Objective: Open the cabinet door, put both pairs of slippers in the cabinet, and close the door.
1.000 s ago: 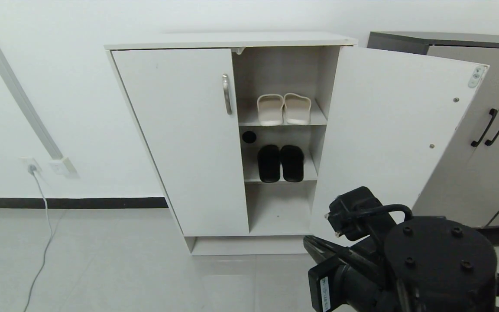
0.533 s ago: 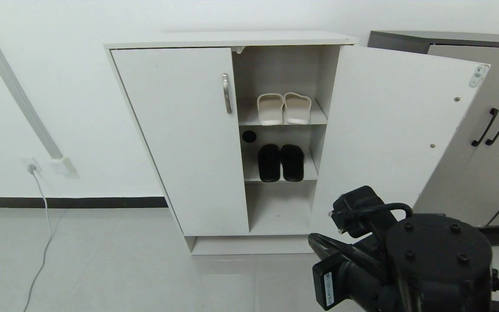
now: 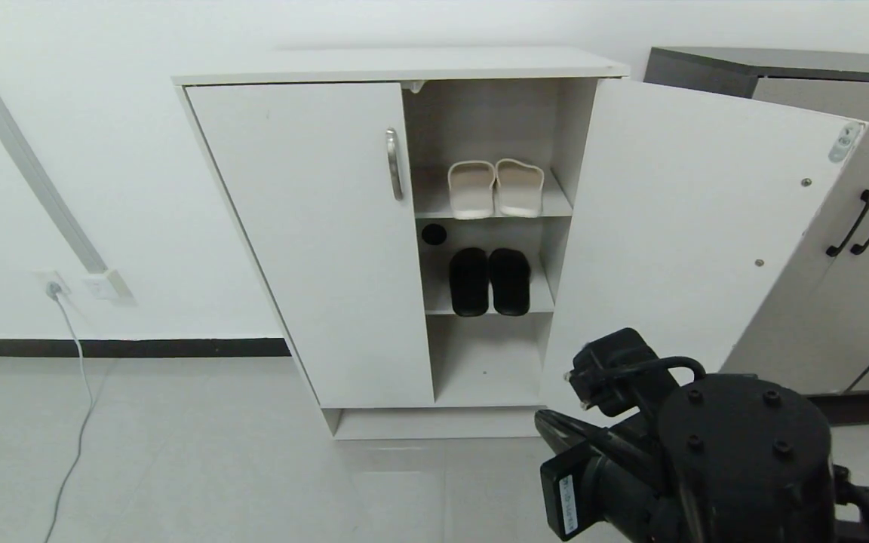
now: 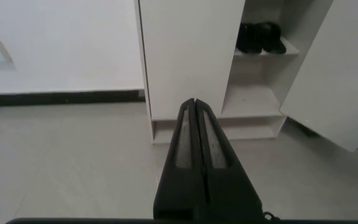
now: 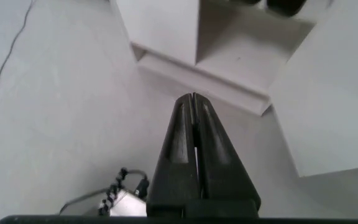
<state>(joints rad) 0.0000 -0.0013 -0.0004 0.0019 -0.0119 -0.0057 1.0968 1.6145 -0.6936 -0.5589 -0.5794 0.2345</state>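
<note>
Door-closing step, judged in hand: right gripper, fingers lying together on nothing, should be going round the free edge of the open door at 3 o'clock. It should be pushing the hidden outer face in a smooth arc towards the cabinet and keeping clear of the shelves. White slippers are sitting on the upper shelf at 12 o'clock, black slippers just below. Right arm is hanging low at 5 o'clock near the door's bottom corner, pointing forward and slightly down. Left gripper, also closed and empty, is pointing forward at the cabinet.
</note>
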